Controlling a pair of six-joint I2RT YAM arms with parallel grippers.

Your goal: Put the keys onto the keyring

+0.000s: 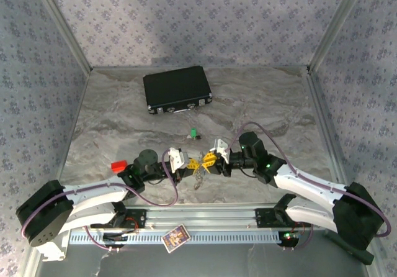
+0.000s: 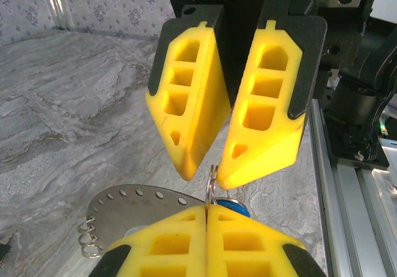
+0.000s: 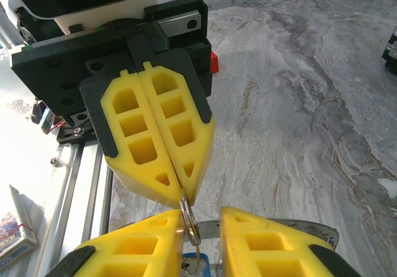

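My left gripper (image 3: 184,193) is closed tight, its fingertips pinching the keyring (image 3: 190,222), a thin wire loop held off the table at the near middle. The loop sticks out of those tips edge-on, and its long axis points right, straight at my right gripper (image 2: 208,172). That one is parted by a moderate gap, holds nothing, and has a finger on either side of the loop without seeming to touch it.

Just below the loop I see the blue key (image 2: 237,210). Whether it is already threaded on, I cannot tell.

The green key (image 1: 194,134) lies flat on the table, just far of where my two grippers meet and about level with the gap between them. Neither arm is clearly nearer, but the right one is free, so I judge it should close on the loop now and take it from my left gripper.

By count:
- three keys
- one loop
- one silvery plate (image 2: 136,204) with holes along its curved rim, beneath my left fingers
- one black case (image 1: 178,89) at the far side
- one red block (image 1: 118,165) to the left
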